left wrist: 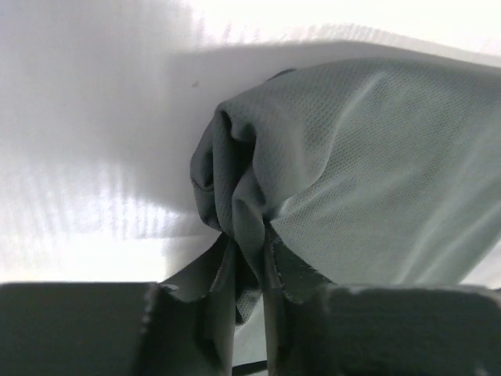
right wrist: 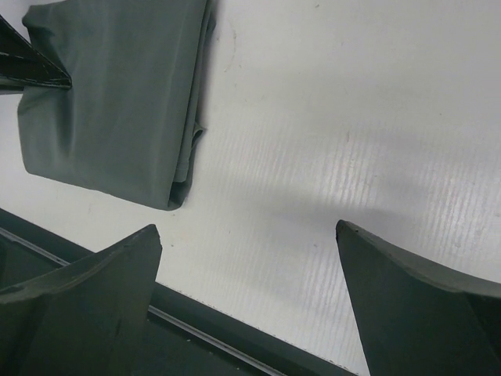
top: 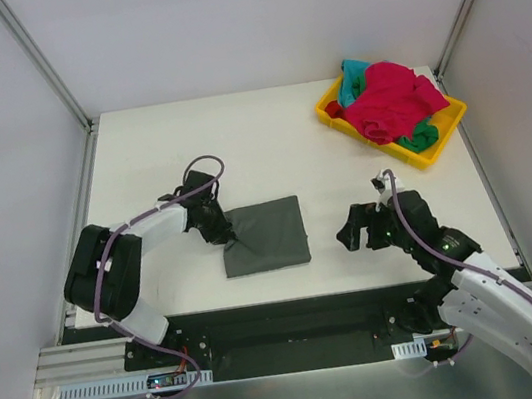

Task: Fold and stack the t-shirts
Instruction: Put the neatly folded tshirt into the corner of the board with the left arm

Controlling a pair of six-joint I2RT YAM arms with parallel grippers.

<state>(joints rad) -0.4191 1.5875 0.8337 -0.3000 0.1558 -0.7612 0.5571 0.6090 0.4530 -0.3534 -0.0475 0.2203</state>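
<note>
A white table [top: 340, 157] is seen from above, with two robot arms mounted at its near edge. A dark olive-grey t-shirt [top: 270, 236] lies near the middle of the table, already folded into a compact rectangle. Its left edge is gripped by the left jaws: in the left wrist view a bunched ridge of the cloth is seen pinched between them, and they are nearly closed. The right jaws are spread wide and hold nothing. They hover over bare table to the right of the folded shirt, apart from it. At the far right corner, a yellow tray [top: 433, 155] holds a loose heap of the other t-shirts [top: 387, 99], magenta-red on top with teal and green showing beneath. None of these is folded.

The step in hand is judged to be the finishing of the first shirt, either by a last fold or by a shift to the stacking place; which of the two cannot be told. Most of the task is judged undone. The next move calls for the pinched edge to be carried without the layers beneath being dragged open.
</note>
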